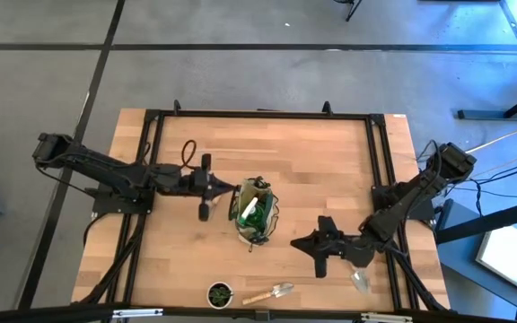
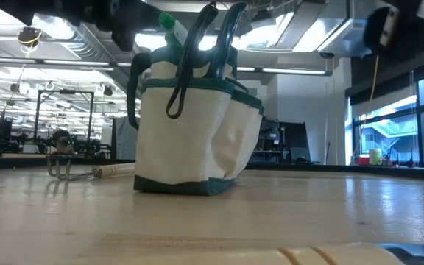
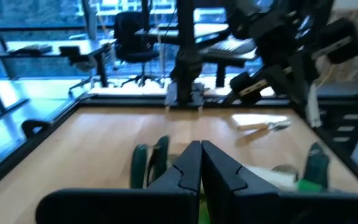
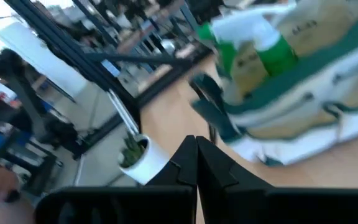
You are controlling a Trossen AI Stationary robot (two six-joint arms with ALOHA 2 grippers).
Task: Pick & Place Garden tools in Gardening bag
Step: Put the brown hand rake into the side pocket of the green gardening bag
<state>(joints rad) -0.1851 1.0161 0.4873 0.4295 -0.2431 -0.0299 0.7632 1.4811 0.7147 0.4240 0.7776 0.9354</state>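
Gardening bag (image 1: pixel 255 213): stood upright near the middle of the table (image 1: pixel 330 161); seen in the low view as a pale fabric tote with green trim and dark handles looped above its mouth; green lining is seen from above
Spray bottle (image 4: pixel 253 43): held inside the bag, its green body and white top seen above the rim in the right wrist view; its green tip is also seen at the bag's mouth in the low view
Trowel (image 1: pixel 270 292): laid flat near the table's front edge, wooden handle and metal blade, just beside the pot and well apart from the bag
Fork (image 2: pixel 87 171): laid on the table beside the bag in the low view, wooden handle toward the bag; which tool of the high view this is cannot be told
Pot (image 1: pixel 220 293): small, round and white with a green plant, set at the front edge
Left gripper (image 1: pixel 232 190): held at the bag's left rim; fingers pressed together, nothing clasped between them
Right gripper (image 1: pixel 296 241): held well above the table to the right of the bag, apart from it; fingers closed tight, nothing held
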